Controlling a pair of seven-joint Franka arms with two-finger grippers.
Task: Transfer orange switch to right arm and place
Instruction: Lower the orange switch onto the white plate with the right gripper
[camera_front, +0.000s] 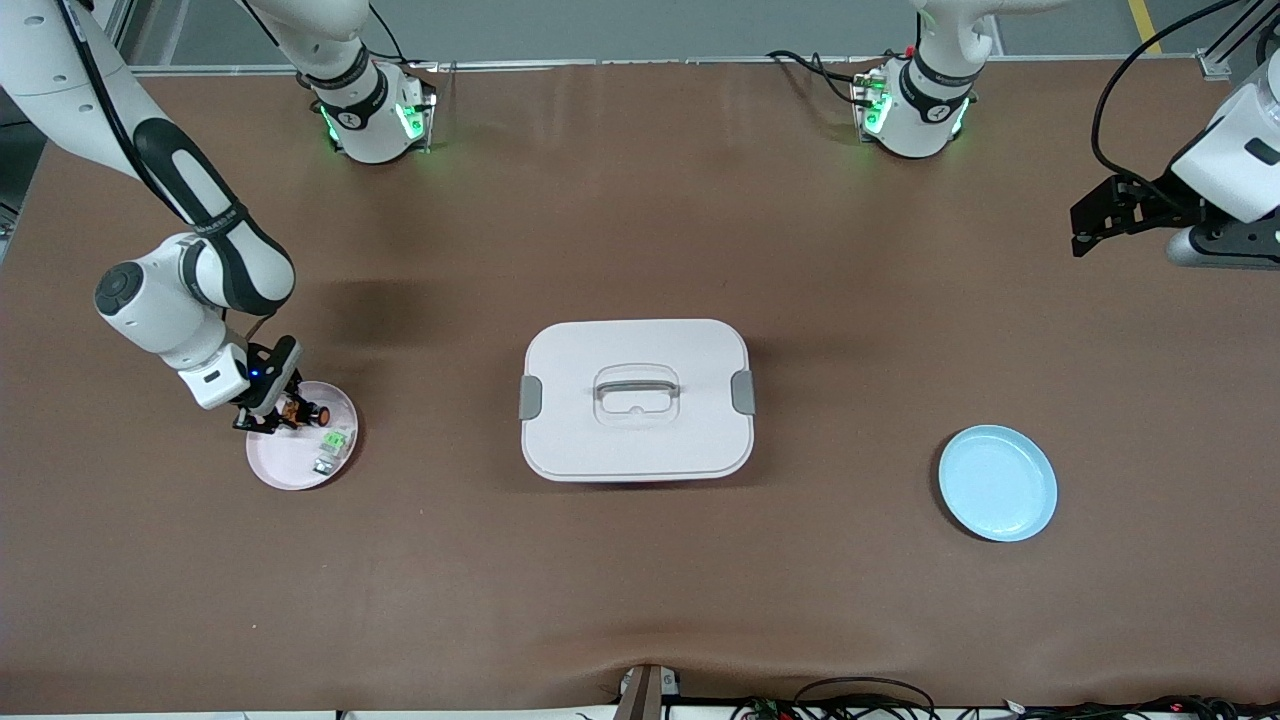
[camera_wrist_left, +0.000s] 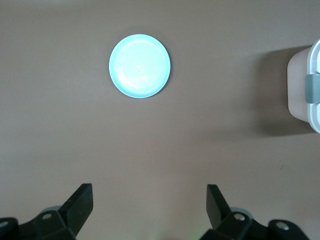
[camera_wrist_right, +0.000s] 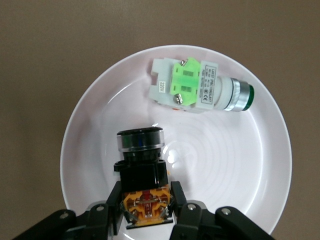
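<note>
The orange switch (camera_front: 304, 410) (camera_wrist_right: 142, 171), black with an orange base, is within the rim of a pink plate (camera_front: 285, 474) (camera_wrist_right: 250, 180) at the right arm's end of the table. My right gripper (camera_front: 281, 414) (camera_wrist_right: 146, 201) is shut on its orange end, one finger on each side. Whether the switch rests on the plate or hangs just above it does not show. My left gripper (camera_front: 1082, 236) (camera_wrist_left: 150, 201) hangs open and empty over bare table at the left arm's end, where that arm waits.
A green-and-white part (camera_front: 335, 440) (camera_wrist_right: 199, 90) lies on the same pink plate beside the switch. A white lidded box (camera_front: 637, 400) (camera_wrist_left: 306, 85) sits mid-table. A light blue plate (camera_front: 998, 483) (camera_wrist_left: 140, 65) lies toward the left arm's end, nearer the front camera.
</note>
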